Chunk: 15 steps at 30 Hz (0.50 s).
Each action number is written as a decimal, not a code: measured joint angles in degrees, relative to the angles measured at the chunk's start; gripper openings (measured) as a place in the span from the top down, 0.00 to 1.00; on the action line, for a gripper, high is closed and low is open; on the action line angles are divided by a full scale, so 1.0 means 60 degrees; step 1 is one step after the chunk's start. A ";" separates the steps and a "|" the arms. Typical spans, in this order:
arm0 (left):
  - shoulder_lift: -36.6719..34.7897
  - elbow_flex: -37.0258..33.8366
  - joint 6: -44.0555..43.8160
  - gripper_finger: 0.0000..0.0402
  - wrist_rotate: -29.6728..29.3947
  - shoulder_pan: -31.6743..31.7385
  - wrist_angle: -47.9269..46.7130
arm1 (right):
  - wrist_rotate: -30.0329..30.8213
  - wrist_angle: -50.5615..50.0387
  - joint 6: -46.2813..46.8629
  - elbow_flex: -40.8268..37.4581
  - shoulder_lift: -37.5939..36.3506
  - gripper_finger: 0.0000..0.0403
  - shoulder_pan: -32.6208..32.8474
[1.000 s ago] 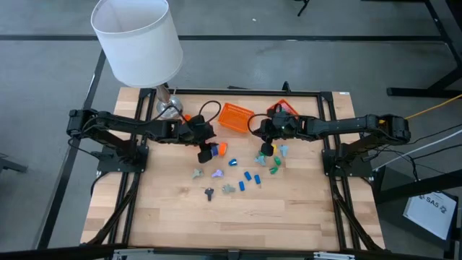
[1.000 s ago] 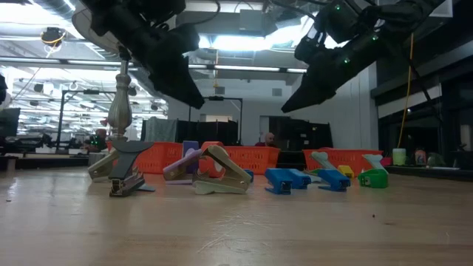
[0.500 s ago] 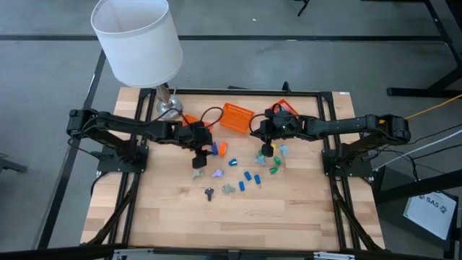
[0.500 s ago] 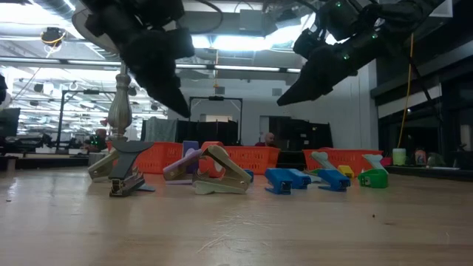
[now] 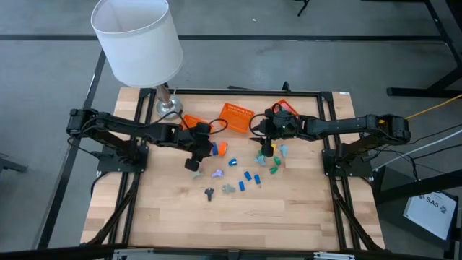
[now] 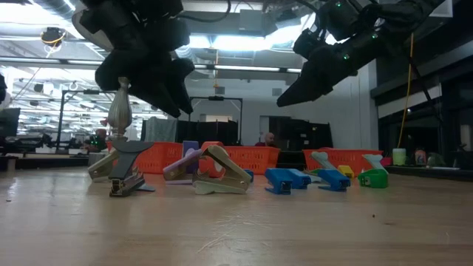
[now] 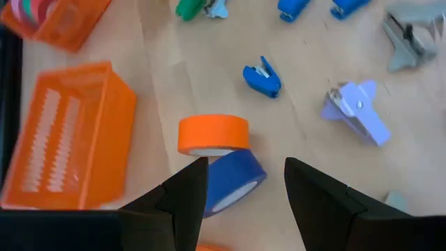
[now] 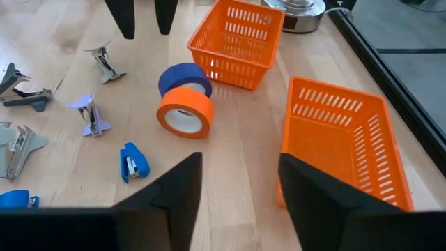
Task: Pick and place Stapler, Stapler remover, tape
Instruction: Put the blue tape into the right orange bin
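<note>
An orange tape roll [image 7: 212, 134] stands on edge on the table, and a blue tape roll [image 7: 233, 180] leans against it. My left gripper [image 7: 244, 188] hangs open just above and short of the blue roll, touching nothing. My right gripper [image 8: 237, 181] is open in the air farther right, facing the same two rolls [image 8: 185, 97]. Small blue staplers [image 5: 249, 177] and grey and purple staple removers [image 6: 222, 174] lie scattered on the wood nearer the front. In the low view both grippers [image 6: 166, 96] [image 6: 288, 96] are well clear of the table.
Orange baskets stand at the back: one [image 8: 240, 42] just behind the rolls, one [image 8: 345, 139] close to my right gripper, and one [image 7: 49, 17] with coloured rolls inside. A lamp with a white shade [image 5: 137, 40] stands at the far left. The near half of the table is bare wood.
My left gripper has rolled about its own pointing line above the tape rolls, so its fingers now face the low view broadside. My right gripper has stayed where it was. Nothing on the table has moved.
</note>
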 joint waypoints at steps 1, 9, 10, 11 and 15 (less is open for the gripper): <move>0.0000 0.0000 0.0312 0.54 0.0000 -0.0001 0.0003 | 0.0000 0.0000 0.0000 0.0000 0.0000 0.48 0.0000; 0.0294 0.0055 0.0719 0.54 0.0491 0.0276 -0.0376 | 0.0004 0.0040 0.0000 0.0000 0.0000 0.40 0.0000; 0.0423 0.0132 0.0726 0.54 0.0523 0.0304 -0.0574 | 0.0004 0.0049 0.0000 0.0000 0.0000 0.40 0.0000; 0.0569 0.0233 0.0799 0.54 0.0509 0.0334 -0.0769 | 0.0007 0.0072 0.0000 0.0000 0.0000 0.40 0.0000; 0.1217 0.0846 0.1741 0.54 0.0076 0.0313 -0.1265 | 0.0007 0.0188 0.0000 0.0000 0.0000 0.41 0.0000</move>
